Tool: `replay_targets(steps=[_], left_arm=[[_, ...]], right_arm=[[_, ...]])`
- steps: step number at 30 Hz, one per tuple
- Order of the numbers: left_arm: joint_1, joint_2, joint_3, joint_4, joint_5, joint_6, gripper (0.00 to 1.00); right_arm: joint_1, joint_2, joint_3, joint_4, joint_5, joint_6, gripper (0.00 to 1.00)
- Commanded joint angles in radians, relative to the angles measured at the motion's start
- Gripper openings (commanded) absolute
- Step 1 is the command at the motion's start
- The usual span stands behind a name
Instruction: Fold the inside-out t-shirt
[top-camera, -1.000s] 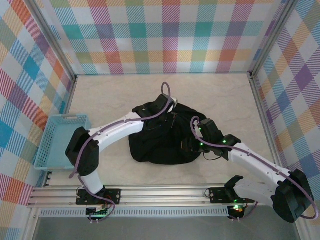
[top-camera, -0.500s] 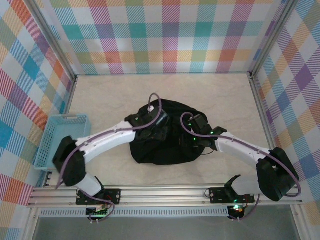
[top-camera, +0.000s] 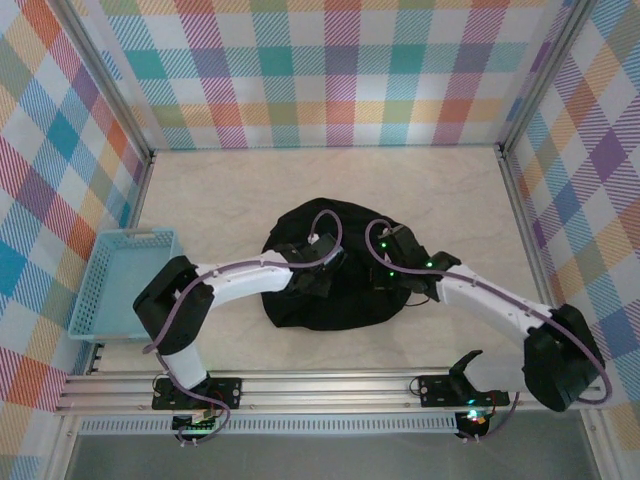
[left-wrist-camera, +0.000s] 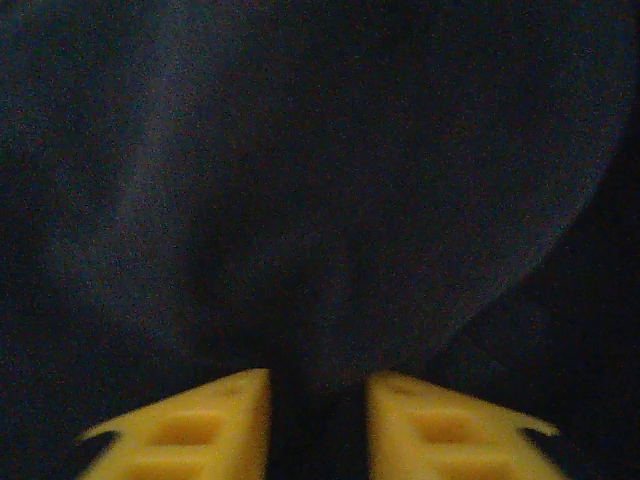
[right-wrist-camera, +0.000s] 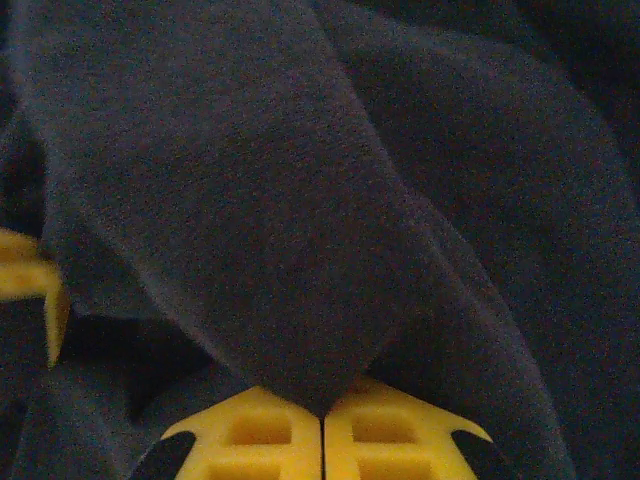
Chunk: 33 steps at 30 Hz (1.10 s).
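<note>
The inside-out t-shirt (top-camera: 335, 225) lies as a limp black heap in the middle of the table. Both arms reach into its near half. My left gripper (top-camera: 320, 282) is down on the cloth left of centre. In the left wrist view its yellow fingers (left-wrist-camera: 205, 430) stand a little apart, with a bunch of black fabric (left-wrist-camera: 320, 200) drawn into the gap (left-wrist-camera: 318, 385). My right gripper (top-camera: 386, 278) sits on the heap's right side. Its jaws (right-wrist-camera: 322, 405) are pressed together on a tented fold of the shirt (right-wrist-camera: 250, 200).
A light blue basket (top-camera: 140, 236) stands at the table's left edge. Plaid walls close in the back and both sides, and a metal rail (top-camera: 320, 385) runs along the front. One yellow finger of the left gripper (right-wrist-camera: 30, 280) shows at the left in the right wrist view.
My left gripper came back from the shirt's far edge to its near middle, opened and closed onto cloth. The right gripper moved in over the heap and shut on a fold.
</note>
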Motion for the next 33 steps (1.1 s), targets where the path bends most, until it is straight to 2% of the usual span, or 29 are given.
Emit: replay_targets(steps=[1, 3, 8, 11, 16, 18, 21, 23, 26, 30, 33], left_arm=[[0.03, -0.029, 0.07, -0.027, -0.04, 0.036, 0.1], [0.031, -0.074, 0.072, -0.049, -0.051, 0.04, 0.0], [0.039, -0.337, 0.014, -0.06, -0.068, 0.045, 0.0], [0.085, -0.5, 0.0, -0.05, 0.041, 0.082, 0.0], [0.179, -0.71, 0.057, -0.087, 0.14, 0.079, 0.0], [0.186, -0.802, 0.068, -0.065, 0.166, 0.068, 0.0], [0.197, -0.895, 0.079, -0.043, 0.142, 0.057, 0.0], [0.2, -0.894, 0.106, -0.081, 0.04, 0.055, 0.0], [0.239, -0.769, 0.18, -0.208, -0.107, 0.035, 0.0], [0.314, -0.514, 0.271, -0.37, -0.122, -0.011, 0.0], [0.372, -0.354, 0.297, -0.417, -0.071, -0.034, 0.0]], right_arm=[[-0.003, -0.089, 0.03, -0.069, 0.037, -0.032, 0.0], [-0.01, -0.145, 0.036, -0.097, 0.032, -0.042, 0.0], [-0.075, -0.311, 0.106, -0.185, -0.04, -0.079, 0.0], [-0.168, -0.378, 0.197, -0.238, -0.15, -0.097, 0.0], [-0.287, -0.395, 0.421, -0.336, -0.336, -0.115, 0.0], [-0.297, -0.402, 0.531, -0.386, -0.338, -0.129, 0.0], [-0.299, -0.4, 0.664, -0.453, -0.274, -0.147, 0.0], [-0.3, -0.375, 0.715, -0.478, -0.227, -0.159, 0.0], [-0.301, -0.322, 0.691, -0.46, -0.177, -0.169, 0.0], [-0.3, -0.256, 0.551, -0.355, -0.212, -0.149, 0.0], [-0.3, -0.204, 0.422, -0.27, -0.211, -0.139, 0.0]])
